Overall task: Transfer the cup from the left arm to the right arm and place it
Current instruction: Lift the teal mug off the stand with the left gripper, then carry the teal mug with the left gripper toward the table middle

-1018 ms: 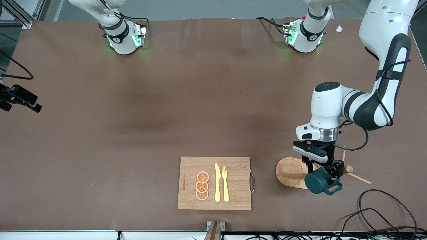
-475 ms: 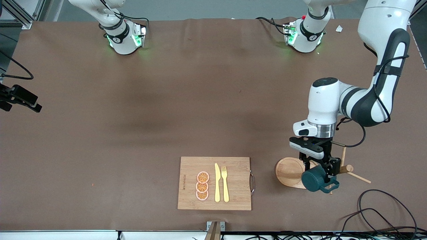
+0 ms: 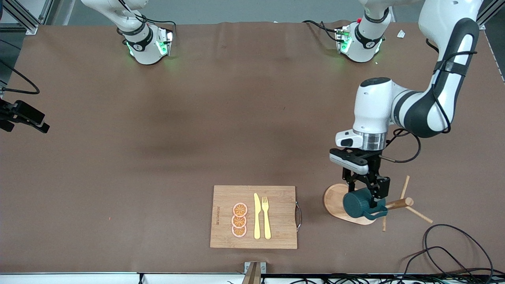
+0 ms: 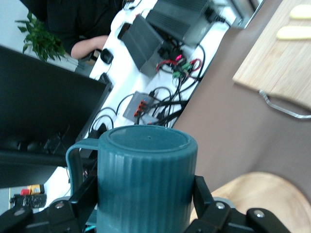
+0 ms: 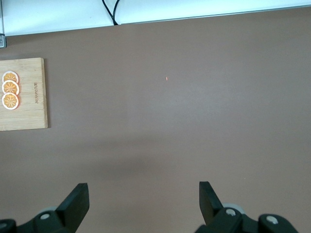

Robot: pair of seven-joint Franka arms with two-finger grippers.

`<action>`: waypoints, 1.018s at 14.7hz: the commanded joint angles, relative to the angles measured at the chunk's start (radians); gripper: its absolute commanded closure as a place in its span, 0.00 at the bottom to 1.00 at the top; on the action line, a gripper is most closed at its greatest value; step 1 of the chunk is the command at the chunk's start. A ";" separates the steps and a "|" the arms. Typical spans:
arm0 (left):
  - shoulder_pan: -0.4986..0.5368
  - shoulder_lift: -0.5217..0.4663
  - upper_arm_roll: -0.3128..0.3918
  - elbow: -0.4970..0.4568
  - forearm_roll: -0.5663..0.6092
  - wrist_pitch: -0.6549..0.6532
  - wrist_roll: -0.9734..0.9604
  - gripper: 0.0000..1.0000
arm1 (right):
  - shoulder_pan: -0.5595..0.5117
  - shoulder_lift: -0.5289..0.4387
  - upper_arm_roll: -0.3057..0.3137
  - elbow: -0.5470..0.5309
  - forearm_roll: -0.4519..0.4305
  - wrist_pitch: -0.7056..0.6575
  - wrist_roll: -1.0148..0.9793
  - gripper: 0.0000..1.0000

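one cup [image 3: 358, 204] clamped in my left gripper [image 3: 369, 193], lying sideways over wooden stand [image 3: 336, 201], handle toward stand's pegs; my right gripper [image 5: 144, 201] waits, fingers spread, over bare table [image 3: 158, 138], well apart.

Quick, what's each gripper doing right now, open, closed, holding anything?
Left gripper: closed on the cup, held in the air over the round wooden stand.
Right gripper: open, holding nothing, over bare table.
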 commanded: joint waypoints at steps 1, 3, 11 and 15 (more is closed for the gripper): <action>0.006 -0.056 -0.047 -0.045 0.019 -0.017 -0.003 0.34 | -0.009 -0.007 0.007 -0.006 0.004 -0.004 -0.011 0.00; 0.007 -0.062 -0.082 -0.054 0.018 -0.017 -0.003 0.34 | -0.009 -0.007 0.007 -0.006 0.004 -0.004 -0.011 0.00; -0.029 -0.017 -0.176 -0.058 0.013 -0.020 -0.003 0.36 | -0.009 -0.007 0.007 -0.006 0.003 -0.004 -0.010 0.00; -0.115 0.033 -0.176 -0.045 0.004 -0.054 -0.016 0.36 | -0.009 -0.006 0.007 -0.006 0.003 -0.004 -0.011 0.00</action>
